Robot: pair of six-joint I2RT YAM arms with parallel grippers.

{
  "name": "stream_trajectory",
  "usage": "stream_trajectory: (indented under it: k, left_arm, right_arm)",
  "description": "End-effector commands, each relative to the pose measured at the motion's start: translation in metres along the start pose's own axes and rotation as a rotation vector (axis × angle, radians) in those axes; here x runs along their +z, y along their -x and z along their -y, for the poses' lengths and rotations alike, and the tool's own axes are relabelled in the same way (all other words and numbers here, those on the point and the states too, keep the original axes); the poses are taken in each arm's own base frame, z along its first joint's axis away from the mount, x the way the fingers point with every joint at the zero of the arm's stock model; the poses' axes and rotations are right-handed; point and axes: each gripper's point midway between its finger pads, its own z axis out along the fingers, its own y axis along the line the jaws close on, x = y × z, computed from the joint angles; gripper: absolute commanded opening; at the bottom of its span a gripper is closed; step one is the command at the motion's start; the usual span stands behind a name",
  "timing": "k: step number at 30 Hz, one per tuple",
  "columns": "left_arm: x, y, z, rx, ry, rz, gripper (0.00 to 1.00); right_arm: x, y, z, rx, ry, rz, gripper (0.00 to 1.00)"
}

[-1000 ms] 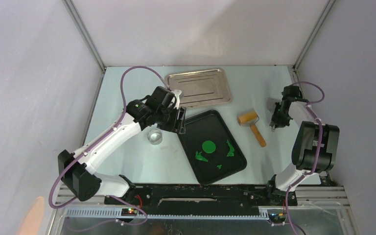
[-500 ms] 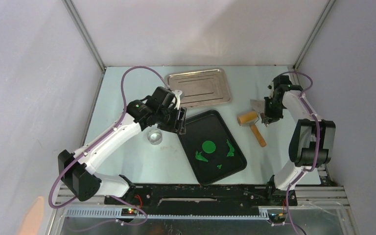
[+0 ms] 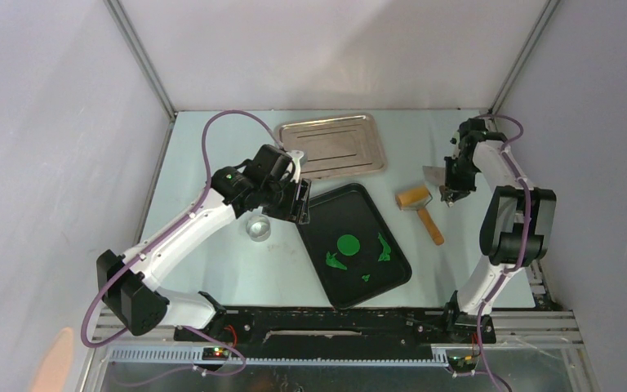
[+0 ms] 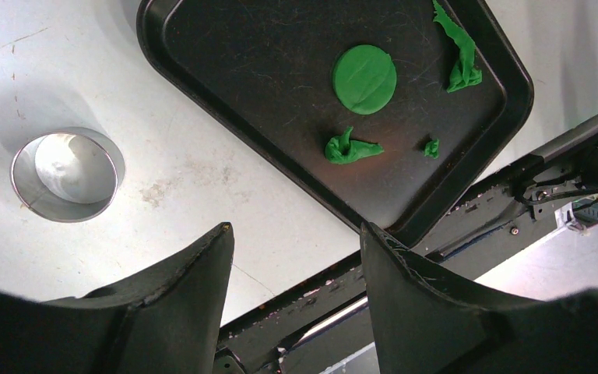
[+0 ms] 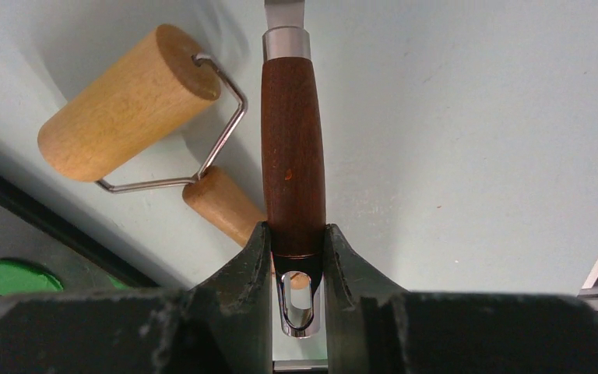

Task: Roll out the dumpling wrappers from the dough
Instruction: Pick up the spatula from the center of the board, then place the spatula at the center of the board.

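A round flat green dumpling wrapper lies in the middle of the black tray; it also shows in the left wrist view and at the edge of the right wrist view. Jagged green dough scraps lie around it. The wooden roller lies on the table right of the tray. My left gripper is open and empty over the tray's far left corner. My right gripper is shut on a brown-handled metal scraper beside the roller.
A metal ring cutter stands on the table left of the black tray. A silver tray lies at the back. The enclosure walls stand close on the left and right, and the right arm is near the right wall.
My right gripper has carried the scraper left and away from me, until its blade is beside the roller head. The left arm, tray and dough have not moved.
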Motion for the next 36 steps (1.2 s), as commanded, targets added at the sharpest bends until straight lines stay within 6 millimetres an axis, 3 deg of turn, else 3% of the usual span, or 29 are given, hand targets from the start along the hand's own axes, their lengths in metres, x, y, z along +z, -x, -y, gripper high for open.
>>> stream_trajectory:
  k: [1,11,22,36]
  left_arm:
    - [-0.008,0.008,0.004,0.010,-0.004,0.029,0.65]
    - [-0.007,0.008,0.004,0.011,-0.001,0.022,0.65]
    - [-0.006,0.008,0.006,0.016,-0.005,0.019,0.65]
    - [-0.005,0.008,0.006,0.018,-0.002,0.018,0.65]
  right_arm:
    - [-0.005,0.020,0.005,0.004,-0.007,0.042,0.13]
    - [0.008,0.029,0.017,0.037,-0.023,0.031,0.18]
    - [0.008,0.035,0.019,0.050,-0.025,0.053,0.32]
    - [0.005,0.039,0.019,0.055,-0.023,0.070,0.37]
